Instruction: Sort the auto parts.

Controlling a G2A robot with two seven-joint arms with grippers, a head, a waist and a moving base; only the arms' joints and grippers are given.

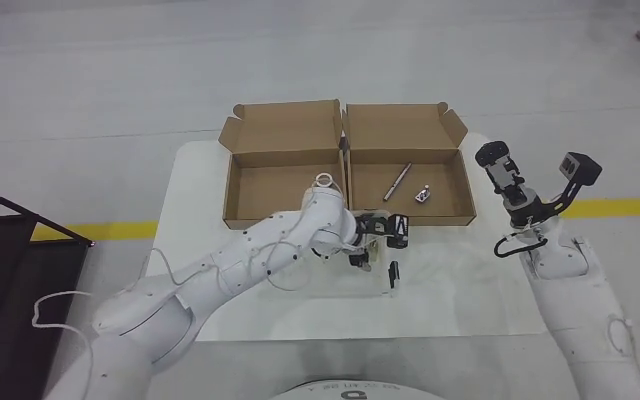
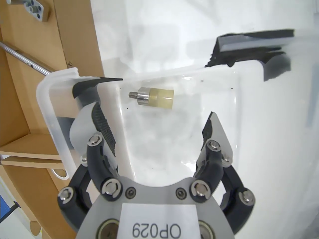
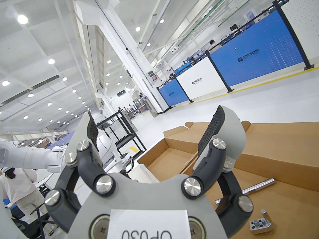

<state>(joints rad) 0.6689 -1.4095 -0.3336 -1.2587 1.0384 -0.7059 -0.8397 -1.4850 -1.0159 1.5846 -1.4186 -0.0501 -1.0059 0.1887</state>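
**Left jaws spread over the clear tray (image 2: pixel 43 93), stud mount (image 2: pixel 152 98) just ahead**

Left jaws stand wide apart and hold nothing. Their ribbed fingers (image 2: pixel 103 125) hang over the clear tray, one of them just beside its rim. The stud mount, a small threaded stud with a steel collar and a yellowish rubber body, lies on the tray floor beyond the fingertips. It sits roughly midway between them, a little toward the finger on the cardboard side.

Its long axis runs about along the line from one finger to the other. By my reading, a straight descent and close would pinch it end to end, so a wrist turn may serve before closing on its round sides. A black piece (image 2: pixel 251 48) rests at the tray's far rim, apart from the mount.

Seen from above, the tray sits on the worktop (image 1: pixel 200 200) just in front of both boxes. The right-hand box (image 1: pixel 455 205) carries a rod (image 1: pixel 398 181) and a bracket (image 1: pixel 423 192). The left-hand box (image 1: pixel 285 190) stands touching it.

The left arm is much the nearer to the mount. The right jaws, fingers (image 3: pixel 216 125) also wide apart and gripping nothing, are raised beside the right-hand box, well apart from the tray.
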